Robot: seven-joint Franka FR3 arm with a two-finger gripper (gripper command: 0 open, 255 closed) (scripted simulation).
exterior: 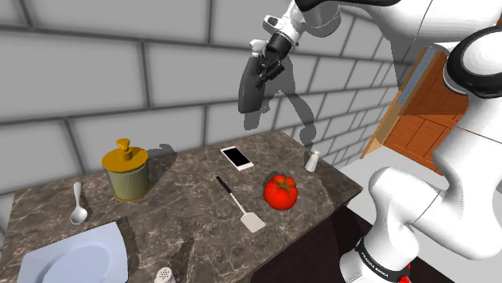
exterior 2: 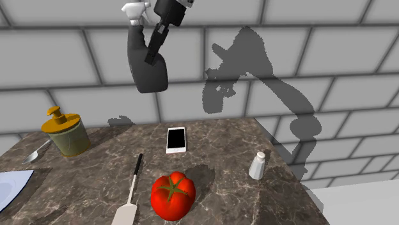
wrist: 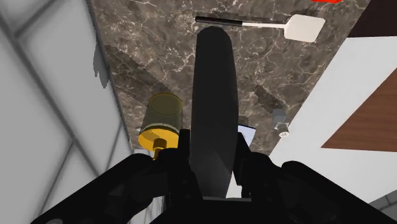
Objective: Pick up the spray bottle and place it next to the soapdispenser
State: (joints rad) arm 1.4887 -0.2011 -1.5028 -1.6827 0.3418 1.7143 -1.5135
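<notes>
We find the spray bottle (exterior 2: 144, 70) high in the air in front of the grey block wall (exterior 2: 332, 57), well above the marble counter (exterior 2: 217, 147). Its dark body points down and its white trigger head (exterior 2: 135, 11) is uppermost. The gripper (exterior 2: 154, 51) is clamped on it, the black fingers (exterior 2: 157, 39) pressed to the upper body just under the head. In the wrist view the bottle runs straight out between them.

We judge it a stiff, smooth-sided bottle, fairly light unless filled, when the liquid would shift. Held near the top, it can swing or slide in the pads. The narrow part below the head looks to us the surest place to hold. Tall and slim, it would topple if set down tilted, so we would lower it upright.

The soap dispenser (exterior: 126, 171), an olive jar with a yellow pump, stands toward the shoulder view's left, near the wall. A spoon (exterior: 77, 203) lies just beyond it on that side, and a plate (exterior: 76, 257) sits nearer the camera.

To the shoulder view's right of the dispenser is bare counter, bounded by the phone (exterior: 237, 157) and the spatula (exterior: 241, 207). We think that gap is the best landing room. The tomato (exterior: 281, 191) and the salt shaker (exterior: 312, 161) stand well apart, near the counter's far end.
</notes>
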